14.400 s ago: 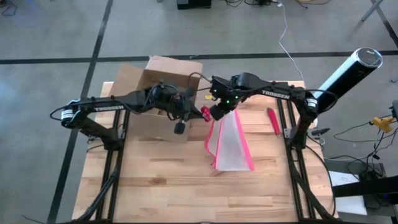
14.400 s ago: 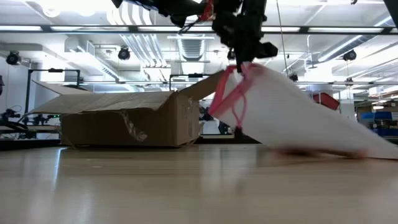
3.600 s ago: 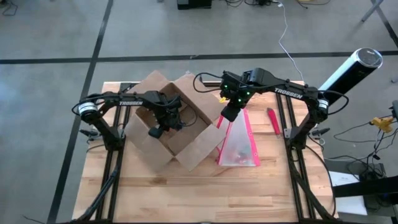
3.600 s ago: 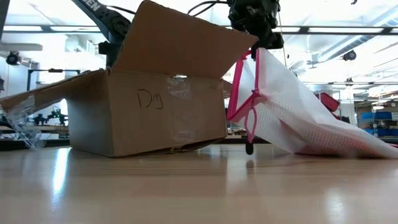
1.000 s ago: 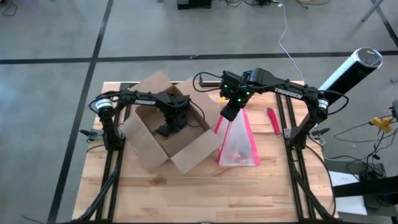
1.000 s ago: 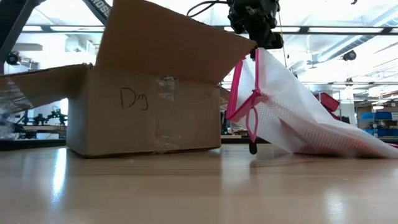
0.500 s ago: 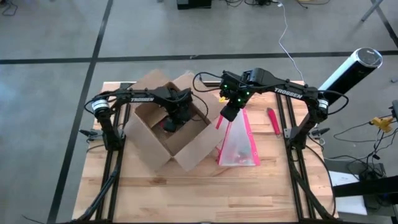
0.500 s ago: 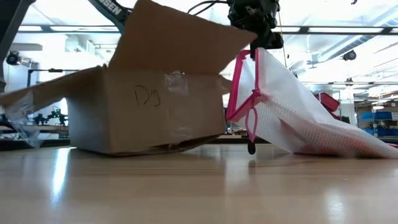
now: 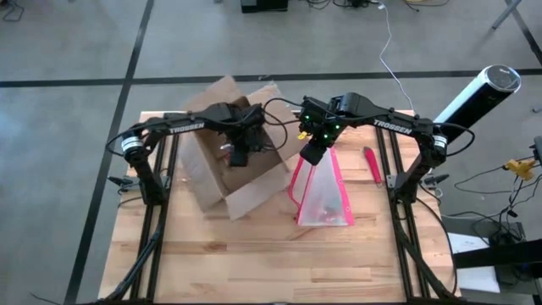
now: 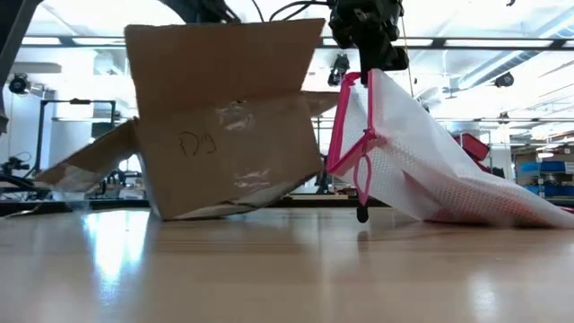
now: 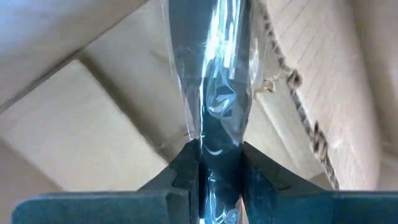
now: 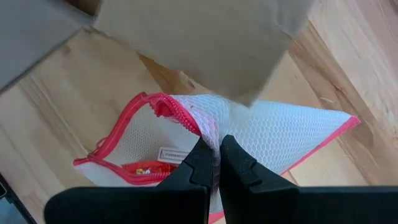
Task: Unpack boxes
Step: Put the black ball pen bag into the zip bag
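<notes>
Pinching a clear plastic packet [image 11: 214, 93] inside the tilted cardboard box [image 9: 229, 165], the left gripper [image 9: 240, 152] seems set to lift it out. Beside it, the right gripper [image 9: 312, 152], clamped on the mesh zip pouch [image 9: 323, 191], props its mouth open.

Matt corrugated cardboard box [image 10: 229, 152], white mesh pouch [image 10: 421, 170], glossy wood table [image 10: 287, 269]

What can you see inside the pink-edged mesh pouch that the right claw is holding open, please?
In the right wrist view, the pouch holds a white label and something red-orange near its zipper; the right claw pinches the rim. Deeper contents are covered by mesh.
</notes>
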Robot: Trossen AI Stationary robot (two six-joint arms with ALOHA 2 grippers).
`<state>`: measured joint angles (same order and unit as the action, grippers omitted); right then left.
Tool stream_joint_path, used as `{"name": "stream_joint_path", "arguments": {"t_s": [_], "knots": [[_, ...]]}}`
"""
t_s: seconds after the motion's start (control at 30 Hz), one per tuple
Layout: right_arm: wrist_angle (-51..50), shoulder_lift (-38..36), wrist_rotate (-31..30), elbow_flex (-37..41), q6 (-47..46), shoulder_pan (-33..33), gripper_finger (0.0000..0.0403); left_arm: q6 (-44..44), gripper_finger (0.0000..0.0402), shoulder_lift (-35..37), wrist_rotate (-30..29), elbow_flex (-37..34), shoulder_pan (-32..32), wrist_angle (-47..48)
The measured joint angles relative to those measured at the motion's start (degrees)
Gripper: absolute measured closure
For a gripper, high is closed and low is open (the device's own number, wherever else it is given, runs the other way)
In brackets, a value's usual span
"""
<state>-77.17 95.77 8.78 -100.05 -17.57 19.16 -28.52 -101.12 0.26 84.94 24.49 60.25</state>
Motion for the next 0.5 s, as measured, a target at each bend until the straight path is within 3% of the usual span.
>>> {"name": "stream_joint_path", "arguments": {"t_s": [0.17,0.5], "knots": [[-0.02,0.0,-0.39,0.0,0.13,0.0,0.0403,2.02,0.0337,0.4,-2.13,3.67,-0.02,3.31],[-0.43,0.0,-0.44,0.0,0.09,0.0,0.0403,1.92,0.0335,2.18,-6.9,4.4,-0.02,5.42]]}}
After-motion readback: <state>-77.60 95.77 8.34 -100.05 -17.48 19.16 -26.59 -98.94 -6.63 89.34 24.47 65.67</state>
